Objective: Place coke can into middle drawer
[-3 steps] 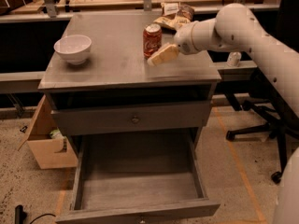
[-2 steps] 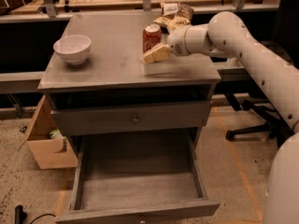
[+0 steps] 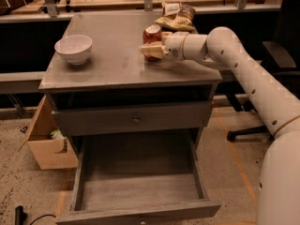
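The coke can (image 3: 152,33), red with a silver top, stands upright on the grey cabinet top (image 3: 112,64), towards the back right. My gripper (image 3: 153,51) reaches in from the right on the white arm (image 3: 234,60) and sits at the can's lower front, overlapping it. The middle drawer (image 3: 140,191) is pulled out wide below, a deep grey tray with a bare floor and nothing in it. It lies well below and in front of the can.
A white bowl (image 3: 73,48) stands on the cabinet top at the left. A tan snack bag (image 3: 176,18) lies just behind the can. A shut drawer front with a round knob (image 3: 136,120) sits above the pulled-out drawer. A cardboard box (image 3: 49,146) stands on the floor at the left, an office chair (image 3: 276,55) at the right.
My gripper has moved left along the cabinet top, from just right of the can to right against its lower front. The can, bowl and drawer have not moved.
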